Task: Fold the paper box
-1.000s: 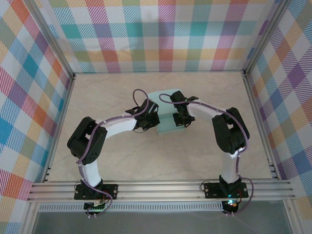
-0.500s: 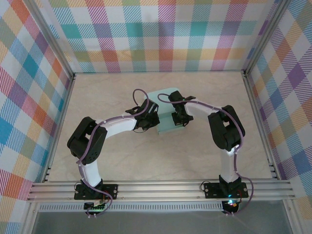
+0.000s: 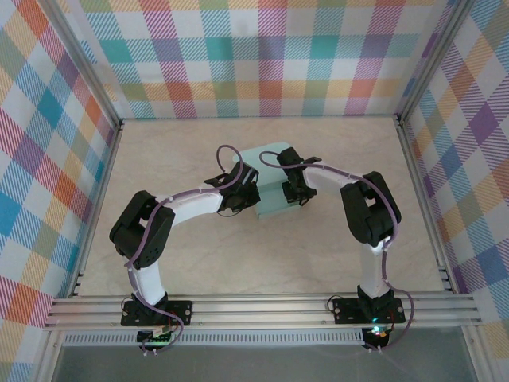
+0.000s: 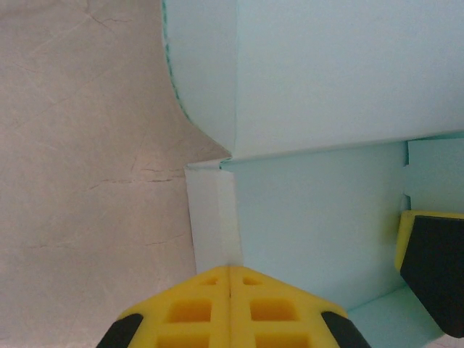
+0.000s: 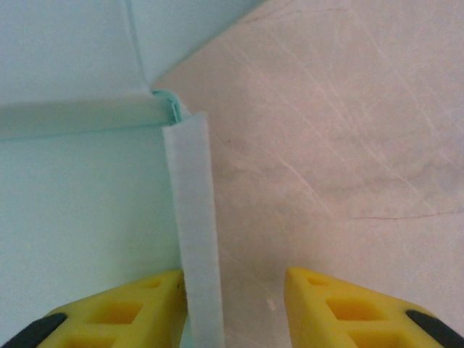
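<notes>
The paper box (image 3: 271,208), pale mint card partly folded, lies mid-table between both grippers. My left gripper (image 3: 242,196) is at its left edge. In the left wrist view its yellow fingers (image 4: 230,270) are pressed together on the box's thin upright side flap (image 4: 210,217), with the card panels (image 4: 326,87) spreading to the right. My right gripper (image 3: 293,193) is at the box's right edge. In the right wrist view it (image 5: 233,279) stands open, the raised side flap (image 5: 194,217) just inside its left finger, touching it. One right finger (image 4: 435,268) shows in the left wrist view.
The beige tabletop (image 3: 199,255) is bounded by checkered walls and aluminium rails (image 3: 262,306) along the near edge. Bare table (image 5: 348,145) lies to the right of the box, and also to its left (image 4: 80,145).
My right gripper's jaws have opened off the box's right flap, and that arm has shifted slightly. The left gripper has stayed shut in place.
</notes>
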You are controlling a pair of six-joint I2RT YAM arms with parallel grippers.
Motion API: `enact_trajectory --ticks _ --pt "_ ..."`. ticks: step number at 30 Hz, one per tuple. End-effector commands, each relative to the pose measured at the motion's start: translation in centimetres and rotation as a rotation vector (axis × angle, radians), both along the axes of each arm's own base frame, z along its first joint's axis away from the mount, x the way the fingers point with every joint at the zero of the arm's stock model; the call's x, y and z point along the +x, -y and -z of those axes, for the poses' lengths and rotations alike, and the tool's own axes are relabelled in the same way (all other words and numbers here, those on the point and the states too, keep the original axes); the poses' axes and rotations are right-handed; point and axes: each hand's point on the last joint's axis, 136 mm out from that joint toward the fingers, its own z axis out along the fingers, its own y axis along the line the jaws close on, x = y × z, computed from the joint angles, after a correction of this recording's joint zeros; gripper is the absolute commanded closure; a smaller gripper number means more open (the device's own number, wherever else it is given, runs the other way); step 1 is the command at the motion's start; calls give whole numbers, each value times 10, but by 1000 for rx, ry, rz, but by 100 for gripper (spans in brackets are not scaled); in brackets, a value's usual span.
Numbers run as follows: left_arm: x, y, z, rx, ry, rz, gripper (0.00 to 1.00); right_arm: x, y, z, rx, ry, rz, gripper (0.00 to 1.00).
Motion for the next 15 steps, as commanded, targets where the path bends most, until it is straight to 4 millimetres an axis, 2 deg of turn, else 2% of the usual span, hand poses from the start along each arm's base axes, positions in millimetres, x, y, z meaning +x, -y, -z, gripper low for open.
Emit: enact_trajectory --ticks 1,7,12,15 --pt "-44 -34 60 178 -210 23 97 6 -21 -1 84 41 -18 59" --pt "-44 -34 61 180 -216 24 97 3 -42 -19 230 77 -79 55" --pt "-43 -33 62 181 -215 26 97 3 -37 -25 224 101 -77 52" --pt "-43 -33 61 180 -217 28 97 7 -31 -22 184 106 -72 52"
